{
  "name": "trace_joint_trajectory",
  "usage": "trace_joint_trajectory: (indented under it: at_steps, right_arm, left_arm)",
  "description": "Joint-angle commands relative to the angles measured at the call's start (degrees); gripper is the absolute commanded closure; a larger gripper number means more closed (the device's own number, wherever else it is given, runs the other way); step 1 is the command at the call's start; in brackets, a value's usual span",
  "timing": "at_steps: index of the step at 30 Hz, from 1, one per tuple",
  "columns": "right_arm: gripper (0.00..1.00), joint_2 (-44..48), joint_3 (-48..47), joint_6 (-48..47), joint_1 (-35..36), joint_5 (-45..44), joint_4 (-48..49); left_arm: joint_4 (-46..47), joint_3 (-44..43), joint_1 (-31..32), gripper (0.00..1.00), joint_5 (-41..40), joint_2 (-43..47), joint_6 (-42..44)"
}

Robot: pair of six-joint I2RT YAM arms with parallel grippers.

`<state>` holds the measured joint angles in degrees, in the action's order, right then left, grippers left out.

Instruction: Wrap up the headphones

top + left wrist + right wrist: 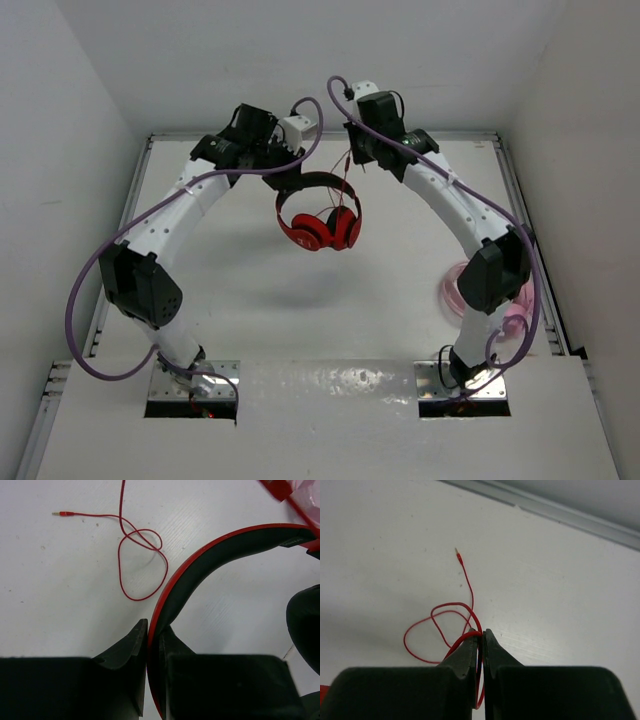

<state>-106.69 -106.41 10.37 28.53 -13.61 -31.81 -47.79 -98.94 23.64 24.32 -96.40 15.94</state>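
The left gripper (152,630) is clamped on the headband of the red headphones (320,225), which hang above the table (230,290). The right gripper (481,632) pinches their thin red cable (463,570), whose plug end hangs above the table.

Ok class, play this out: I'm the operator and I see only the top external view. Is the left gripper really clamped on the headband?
Observer: Yes. In the left wrist view the left gripper is shut on the headband of the headphones, pinching its edge.
Operator: And what is the right one holding?
Observer: In the right wrist view the right gripper is shut on the thin red cable.
Operator: Where is the plug?
Observer: The plug is free, beyond a loose loop of cable past the fingertips.
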Motion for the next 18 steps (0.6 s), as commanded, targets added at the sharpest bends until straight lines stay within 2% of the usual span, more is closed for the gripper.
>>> trace_joint_trajectory:
  at_steps: [1,4,5,10,11,13,15,18]
  right_arm:
    - [1.00,4.21,5.23,3.25,-2.17,0.86,2.89]
    - [1.00,4.66,4.73,2.38,-2.25,-0.01,1.42]
    - [1.00,4.22,1.85,2.20,-2.25,-0.97,0.36]
    - [1.00,-0.70,-11.33,1.41,-2.25,-6.07,-11.58]
    - [1.00,-1.84,-12.49,0.88,-2.25,-6.08,-15.87]
    - [1.00,-2.20,-12.95,0.53,-2.25,-5.12,-19.59]
    - [1.00,-2.03,-11.55,0.09,-2.25,-3.54,-23.88]
    - [1.00,-0.02,-7.34,0.17,-2.25,3.30,-27.94]
  left_arm:
    - [0.07,-3.46,0.27,1.00,7.23,3.41,-1.79]
    - [1.55,-2.67,0.27,1.00,1.82,2.80,-4.77]
    - [1.91,-2.41,0.35,1.00,-6.04,2.45,-6.61]
    - [0.76,-2.85,0.36,1.00,-22.77,-0.81,-13.91]
    - [2.60,-1.97,0.18,1.00,-26.04,-0.28,-18.10]
    - [3.23,-2.66,-0.17,1.00,-34.55,-0.28,-20.94]
    - [2.88,-4.24,-0.61,1.00,-39.50,-0.80,-23.76]
    - [3.93,-4.60,-0.61,1.00,-51.52,-0.72,-26.49]
